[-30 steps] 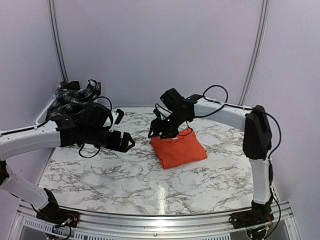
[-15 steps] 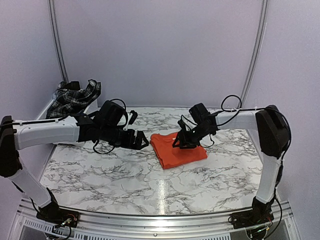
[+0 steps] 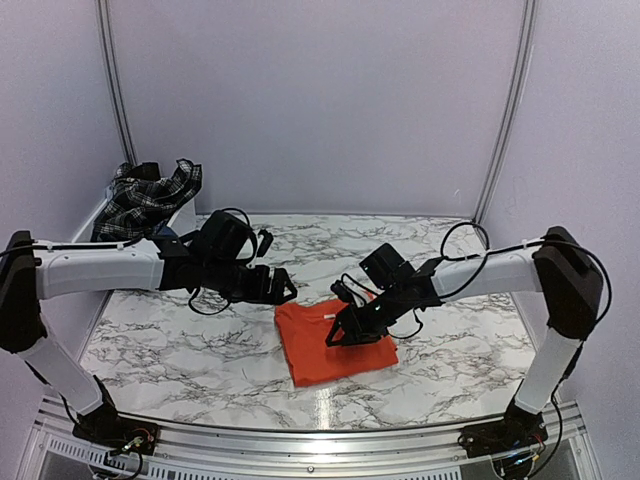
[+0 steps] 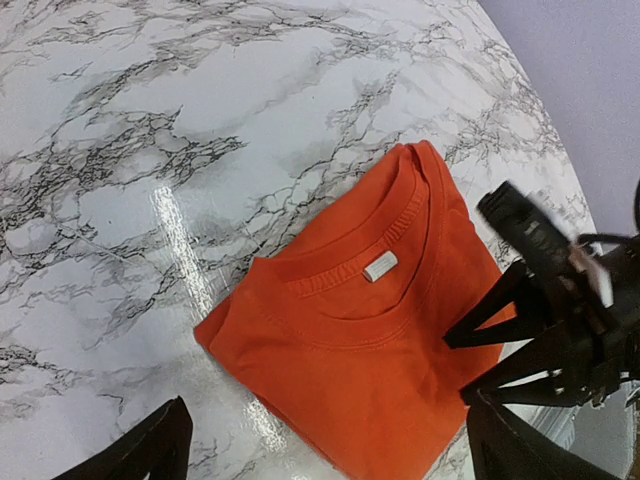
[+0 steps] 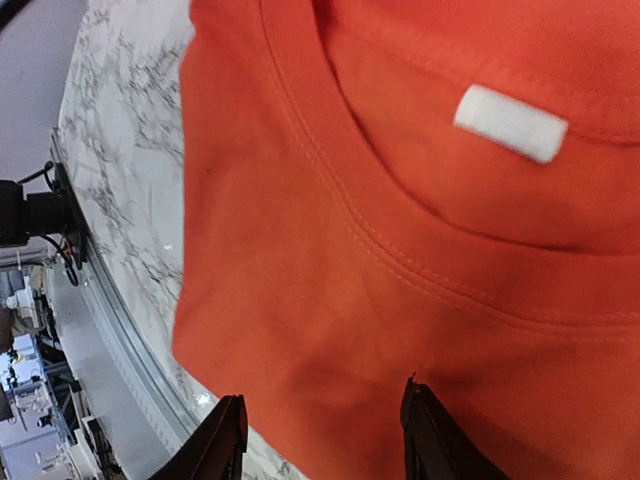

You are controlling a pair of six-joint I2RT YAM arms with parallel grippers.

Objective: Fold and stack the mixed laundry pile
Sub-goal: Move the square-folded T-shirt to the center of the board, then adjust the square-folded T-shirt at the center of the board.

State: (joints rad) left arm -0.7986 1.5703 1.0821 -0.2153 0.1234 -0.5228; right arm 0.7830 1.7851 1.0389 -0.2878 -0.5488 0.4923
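Low in the centre of the top view, folded flat on the marble table (image 3: 180, 340): orange T-shirt (image 3: 315, 350), directly under the right gripper (image 3: 345, 335), jaws spread, seemingly pressing rather than pinching; left gripper (image 3: 285, 285) wide open, empty, just off its upper-left corner.

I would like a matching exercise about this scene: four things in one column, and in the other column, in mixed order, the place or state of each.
Things
1. bright orange cotton T-shirt
2. black-and-white plaid cloth
3. small white rectangular neck label
4. right arm's black jaws

Place or state
A. heaped at the far left corner
B. open, over the T-shirt
C. folded flat on the white marble table
D. inside the collar

Pairs: 1-C, 2-A, 3-D, 4-B
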